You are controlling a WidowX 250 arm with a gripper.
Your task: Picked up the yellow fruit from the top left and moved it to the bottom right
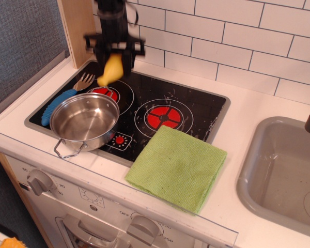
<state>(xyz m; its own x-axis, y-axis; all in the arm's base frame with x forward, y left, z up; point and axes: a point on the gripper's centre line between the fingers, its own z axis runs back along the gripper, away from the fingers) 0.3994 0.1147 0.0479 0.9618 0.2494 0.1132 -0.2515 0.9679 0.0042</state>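
a shiny steel pan (84, 120) sits on the black toy stovetop (196, 106), over its front left part. a blue-handled fork (67, 95) lies just behind it. a green cloth (176, 167) overlaps the stove's front edge. a grey sink (281, 173) lies at right.
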